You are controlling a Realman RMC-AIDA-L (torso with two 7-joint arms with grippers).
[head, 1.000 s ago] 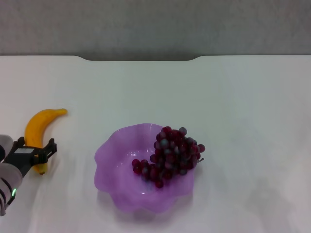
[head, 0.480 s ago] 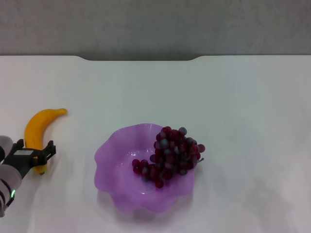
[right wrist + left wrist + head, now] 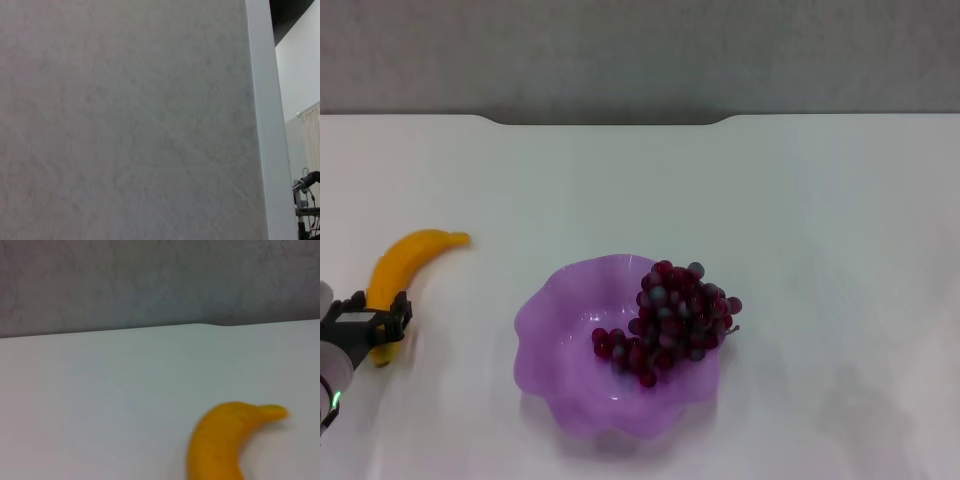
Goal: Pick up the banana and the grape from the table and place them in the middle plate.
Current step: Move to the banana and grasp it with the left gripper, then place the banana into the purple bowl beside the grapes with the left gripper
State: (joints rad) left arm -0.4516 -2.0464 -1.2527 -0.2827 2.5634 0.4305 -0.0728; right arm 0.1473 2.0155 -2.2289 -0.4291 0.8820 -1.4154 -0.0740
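- Translucent purple, the middle plate (image 3: 570, 330) is sitting near the centre of the white counter (image 3: 820, 220) in the head view, holding the grape (image 3: 670, 320); the bunch is lying against the dish's right wall, its upper berries reaching the scalloped rim.
- At the counter's left edge, the left pincer (image 3: 365, 325) is reaching in low, its dark fingers closing around the near end of the banana (image 3: 405, 265).
- The banana's long axis is running from the pincer away and rightward, its tip pointing right.
- The left wrist view is showing the banana (image 3: 220, 440) curving over bare counter (image 3: 100, 400).
- The right wrist view is facing a grey wall (image 3: 125, 120).
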